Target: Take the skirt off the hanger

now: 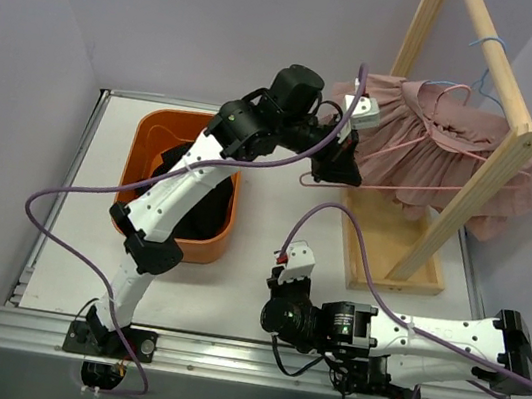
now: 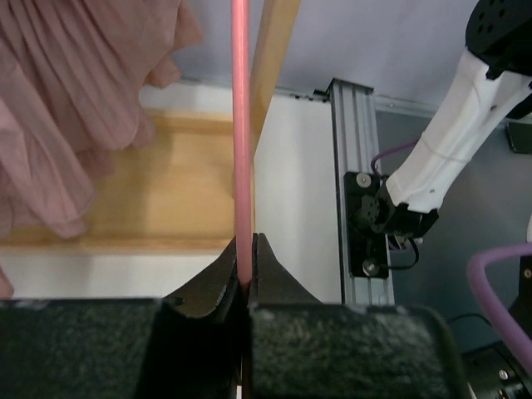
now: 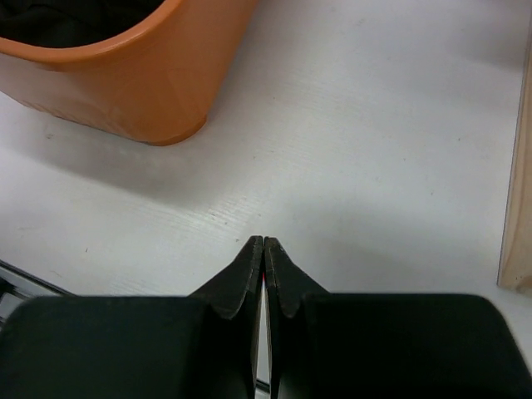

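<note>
A pink pleated skirt point(image 1: 426, 149) hangs on a blue hanger from the wooden rack's rail point(image 1: 499, 69). My left gripper point(image 1: 336, 170) is shut on a pink wire hanger's lower left wire. In the left wrist view the pink wire point(image 2: 241, 150) runs up from between the closed fingers point(image 2: 246, 249), with the skirt point(image 2: 75, 108) at the upper left. My right gripper point(image 1: 282, 268) is shut and empty, low over the white table point(image 3: 374, 150); its closed tips point(image 3: 263, 245) show in the right wrist view.
An orange bin point(image 1: 188, 182) holding dark cloth stands left of centre; its corner shows in the right wrist view point(image 3: 125, 83). The rack's wooden base tray point(image 1: 390, 245) and slanted post point(image 1: 467, 206) stand at the right. The blue hanger point(image 1: 492, 53) hangs on the rail.
</note>
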